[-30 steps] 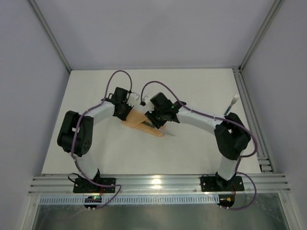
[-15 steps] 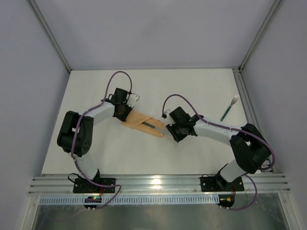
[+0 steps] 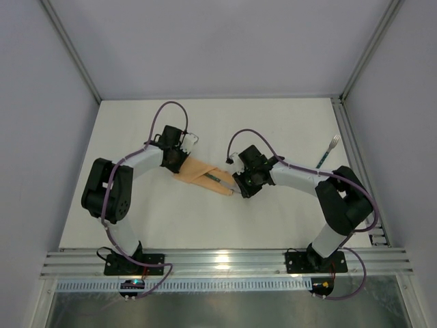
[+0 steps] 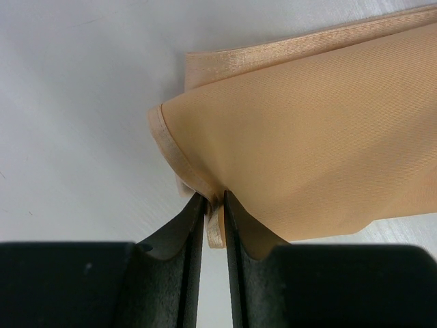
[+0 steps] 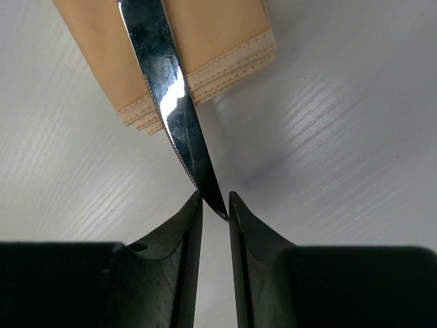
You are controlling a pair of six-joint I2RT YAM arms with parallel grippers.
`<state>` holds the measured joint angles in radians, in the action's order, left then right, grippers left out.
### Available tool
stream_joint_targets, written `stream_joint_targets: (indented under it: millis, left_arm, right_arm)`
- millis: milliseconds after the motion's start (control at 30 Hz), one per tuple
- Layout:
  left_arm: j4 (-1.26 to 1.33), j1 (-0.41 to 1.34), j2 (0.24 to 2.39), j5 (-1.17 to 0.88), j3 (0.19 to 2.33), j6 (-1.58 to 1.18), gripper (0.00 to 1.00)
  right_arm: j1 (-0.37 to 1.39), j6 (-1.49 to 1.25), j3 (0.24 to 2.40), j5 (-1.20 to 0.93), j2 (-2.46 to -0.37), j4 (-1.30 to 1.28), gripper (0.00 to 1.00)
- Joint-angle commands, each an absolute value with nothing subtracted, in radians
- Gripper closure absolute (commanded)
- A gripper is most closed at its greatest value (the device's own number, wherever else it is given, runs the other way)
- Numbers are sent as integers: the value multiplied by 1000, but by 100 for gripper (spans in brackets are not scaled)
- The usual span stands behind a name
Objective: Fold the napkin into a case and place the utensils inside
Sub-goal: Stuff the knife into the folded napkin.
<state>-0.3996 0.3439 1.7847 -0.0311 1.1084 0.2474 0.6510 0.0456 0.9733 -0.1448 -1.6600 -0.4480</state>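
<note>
Left gripper (image 4: 214, 205): fingers close together, clamped on the hemmed edge of the case (image 4: 307, 137).
Right gripper (image 5: 215, 199): jaws nearly together with the tip of the knife (image 5: 164, 82) in the gap. Whether they press it cannot be told.
Knife: the silver serrated blade crosses the case's stitched end and sticks out over the table (image 3: 273, 123). In the top view the teal handle shows between the cloth folds.
Case: peach-orange folded cloth, mid-table, between the two grippers.
Fork (image 3: 328, 153): near the table's right edge, well apart from the case, tines pointing away from the arms.
</note>
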Motion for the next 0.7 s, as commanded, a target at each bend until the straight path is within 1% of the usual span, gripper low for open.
stream_joint_targets:
  millis: [0,100,167,200,233,400,567,667]
  left_arm:
    - [-383,342,1750,-58,1100,261,81]
    - [-387,342,1753,-66,1107,258,81]
    - [-387,344,1755,-69,1108,255,81]
    - [-387,342,1753,-71,1109,253,81]
    - [-388,344,1753,-71,1109,255,81]
    - [-387,344,1755,-66,1114,256,81]
    - [-385,342,1763,-46,1123,264,81]
    - [-376,342,1766,-34,1121,268,81]
  right_arm:
    - [643,46,1000,-183,-1667,-465,76]
    - [641,54,1006,-186,-1670,-468,80]
    - [641,57,1011,-187,-1672,-474,85]
    - [643,61,1014,-186,-1674,-474,89]
    - [643,64,1014,-180,-1669,-474,91]
    - [643,136,1080,-112,-1675,-514,92]
    - [641,264,1199,-173,-1742,-624,92]
    - [643,325,1270,-172,-1801,-715,92]
